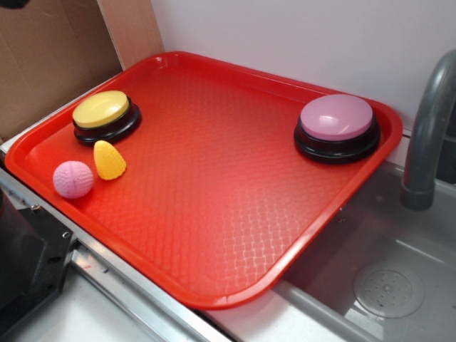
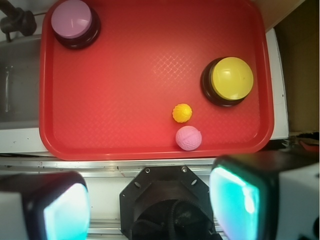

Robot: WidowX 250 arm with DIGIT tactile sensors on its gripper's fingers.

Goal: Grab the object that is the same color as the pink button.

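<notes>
Gripper (image 2: 147,200): fingers apart, tips cut off by the wrist frame edge, holding nothing. Pink ball (image 2: 188,138): near edge of red tray (image 2: 125,145), just beside orange cone (image 2: 182,113). Yellow button (image 2: 231,79): behind them. Pink button (image 2: 72,19): far corner, well apart. Faucet (image 1: 427,135): top cropped.

tray (image 1: 214,299): 2 buttons (image 1: 107,116) (image 1: 337,128) on opposite sides | ball (image 1: 73,179) beside cone (image 1: 109,159)

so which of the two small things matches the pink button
The pink ball, nearest the tray's edge. The cone beside it is yellow-orange, matching the yellow button, not the pink button.
</notes>
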